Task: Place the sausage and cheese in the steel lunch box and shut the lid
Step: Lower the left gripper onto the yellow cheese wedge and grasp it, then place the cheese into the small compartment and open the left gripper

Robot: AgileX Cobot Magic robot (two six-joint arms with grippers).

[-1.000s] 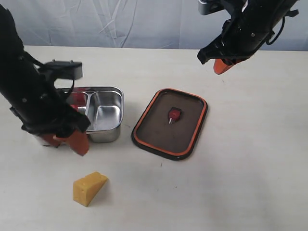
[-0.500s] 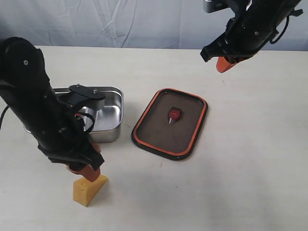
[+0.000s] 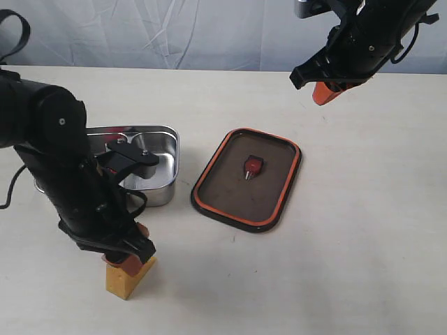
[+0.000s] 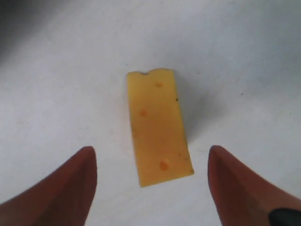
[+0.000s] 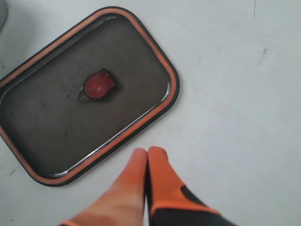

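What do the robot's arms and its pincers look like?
Both arms are bulky and black, built of rounded jointed segments, with thin black cables looping beside the left arm and the right arm. The left gripper and right gripper each end in two smooth orange-red fingers tapering to blunt points; the right's turn black at the base.

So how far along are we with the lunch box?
Done: nothing certain; no sausage shows on the table, but the left arm hides much of the steel lunch box. In hand: the left gripper is open, fingers either side of the cheese, not gripping. Left: box the cheese, then fit the lid, lying beside the box. The right gripper is shut and empty.
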